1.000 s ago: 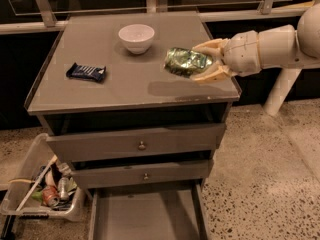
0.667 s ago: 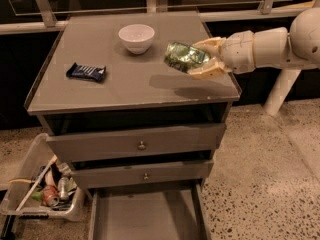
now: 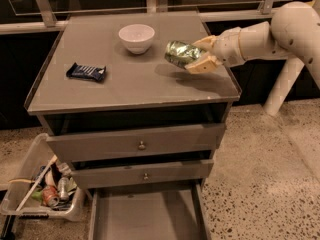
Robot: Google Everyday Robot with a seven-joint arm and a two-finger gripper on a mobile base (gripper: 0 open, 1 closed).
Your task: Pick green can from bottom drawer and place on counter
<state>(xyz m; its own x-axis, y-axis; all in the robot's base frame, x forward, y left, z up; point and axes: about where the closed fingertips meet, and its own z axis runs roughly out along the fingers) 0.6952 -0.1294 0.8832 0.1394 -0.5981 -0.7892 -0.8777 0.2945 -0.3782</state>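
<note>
Green dented metallic drink can [image 3: 180, 54] is clenched sideways in the cream two-finger gripper [image 3: 199, 55], hovering just above the right part of the flat grey counter [image 3: 125, 86]. It is near the white bowl [image 3: 136, 37] and well apart from the dark snack bar [image 3: 86, 72]. Grey bottom drawer [image 3: 145, 216] stands pulled out below. Likely the placing step: can held over bare surface so lowering hits nothing.

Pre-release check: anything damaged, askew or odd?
The small shiny green can is dented and wrinkled, gripped tilted by the end effector over the flat grey counter top's right side. The shallow grey bottom drawer stands pulled out.
</note>
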